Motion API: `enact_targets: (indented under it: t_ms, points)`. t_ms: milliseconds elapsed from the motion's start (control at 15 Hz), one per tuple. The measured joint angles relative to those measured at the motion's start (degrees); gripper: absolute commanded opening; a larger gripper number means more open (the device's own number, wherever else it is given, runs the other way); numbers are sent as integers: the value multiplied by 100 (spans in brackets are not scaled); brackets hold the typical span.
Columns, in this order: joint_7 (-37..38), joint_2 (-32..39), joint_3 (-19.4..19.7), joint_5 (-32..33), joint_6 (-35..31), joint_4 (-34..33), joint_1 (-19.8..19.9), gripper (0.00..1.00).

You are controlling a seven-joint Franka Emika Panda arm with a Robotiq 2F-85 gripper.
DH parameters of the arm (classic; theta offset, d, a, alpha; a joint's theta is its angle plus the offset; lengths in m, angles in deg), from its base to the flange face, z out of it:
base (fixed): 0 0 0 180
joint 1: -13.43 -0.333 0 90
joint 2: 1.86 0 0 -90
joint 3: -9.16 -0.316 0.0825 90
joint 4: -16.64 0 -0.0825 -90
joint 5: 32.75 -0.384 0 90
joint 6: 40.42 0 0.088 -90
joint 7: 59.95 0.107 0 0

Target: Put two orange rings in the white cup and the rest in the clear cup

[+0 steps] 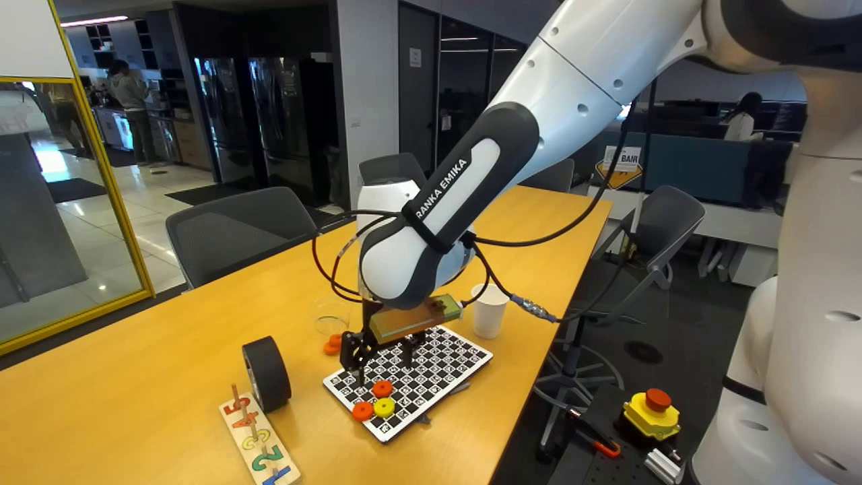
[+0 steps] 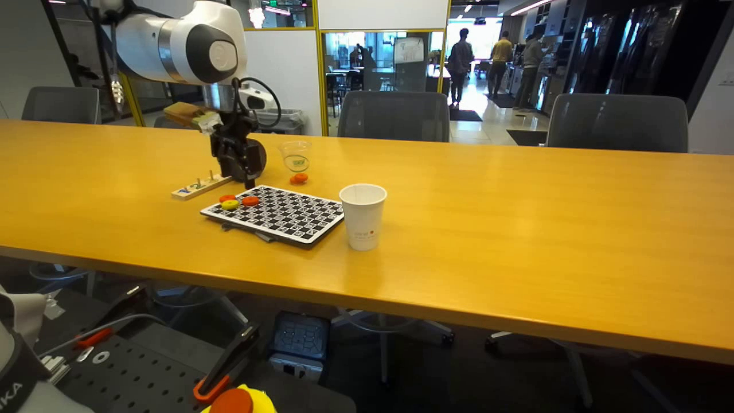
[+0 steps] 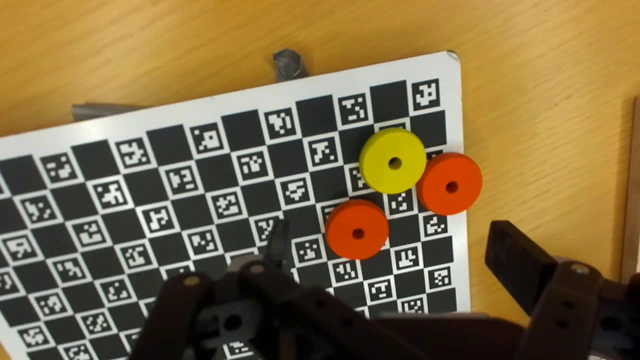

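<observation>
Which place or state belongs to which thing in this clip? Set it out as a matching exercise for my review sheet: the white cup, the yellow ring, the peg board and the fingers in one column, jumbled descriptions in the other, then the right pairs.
Things
1. white cup
2. yellow ring
3. peg board
4. fingers

Descriptions
A. spread apart, gripping nothing
B. flat on the checkered board, beside orange rings
C. upright on the table, next to the checkered board
D. wooden, numbered in several colours

Pairs: 1-C, 2-B, 3-D, 4-A
</observation>
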Motion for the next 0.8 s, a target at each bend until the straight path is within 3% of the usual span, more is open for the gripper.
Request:
enact_targets:
  t_ms: [267,800]
  points:
    - [393,157,0,-425,-278,80,0,100]
    - [1150,507,87,-422,-453,29,-17,100]
